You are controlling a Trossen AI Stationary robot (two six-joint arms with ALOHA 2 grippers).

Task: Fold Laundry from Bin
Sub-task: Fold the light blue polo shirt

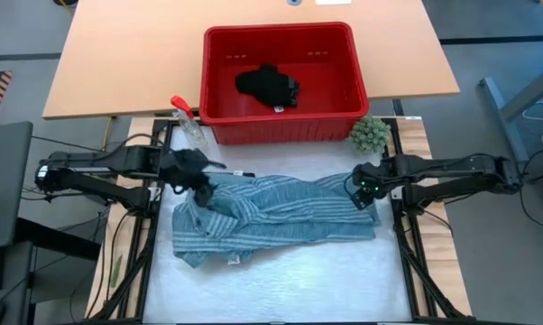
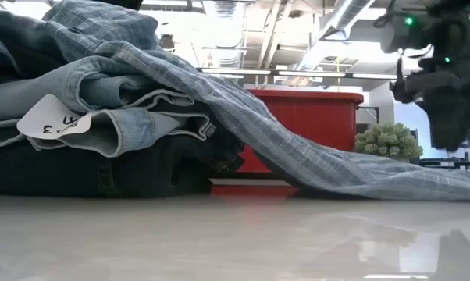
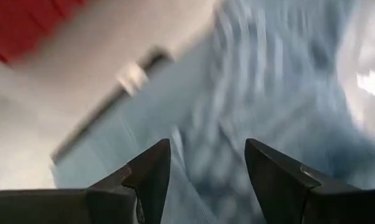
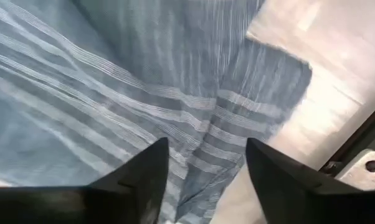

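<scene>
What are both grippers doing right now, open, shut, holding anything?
Left gripper: open, holding nothing, over the striped shirt.
Right gripper: open, holding nothing, over the shirt's other end.

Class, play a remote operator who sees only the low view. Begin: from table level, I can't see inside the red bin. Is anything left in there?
Observer: Yes, a small black piece lies in the bin.
Operator: Is the right tool gripping the striped shirt?
Observer: No. The right tool hangs open above the striped shirt.
Operator: And the left tool?
Observer: The left tool is open too, over the shirt's other end.
</scene>
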